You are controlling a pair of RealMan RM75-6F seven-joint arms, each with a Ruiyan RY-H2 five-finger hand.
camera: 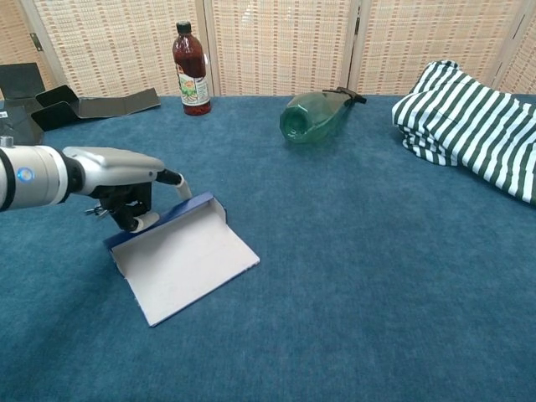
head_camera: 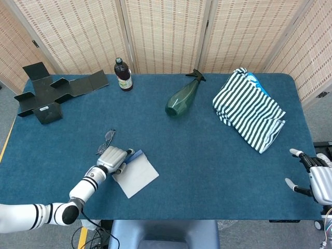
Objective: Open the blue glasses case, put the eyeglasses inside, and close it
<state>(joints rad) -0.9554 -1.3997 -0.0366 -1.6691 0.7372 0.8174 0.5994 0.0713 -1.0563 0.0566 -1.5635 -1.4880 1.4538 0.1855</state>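
One left hand against open blue case, eyeglasses beside

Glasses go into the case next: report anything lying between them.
The left hand lies between the glasses and the open case, at the case's blue edge. Nothing else visible lies between them.

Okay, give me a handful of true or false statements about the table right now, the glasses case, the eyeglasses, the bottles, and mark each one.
1. The blue glasses case lies open. True.
2. The eyeglasses are inside the case. False: they lie on the table beside it, behind the left hand.
3. The green bottle stands upright. False: it lies on its side.
4. The striped cloth sits near the table's right edge. True.
5. The right hand holds the dark bottle. False: it holds nothing, fingers apart.
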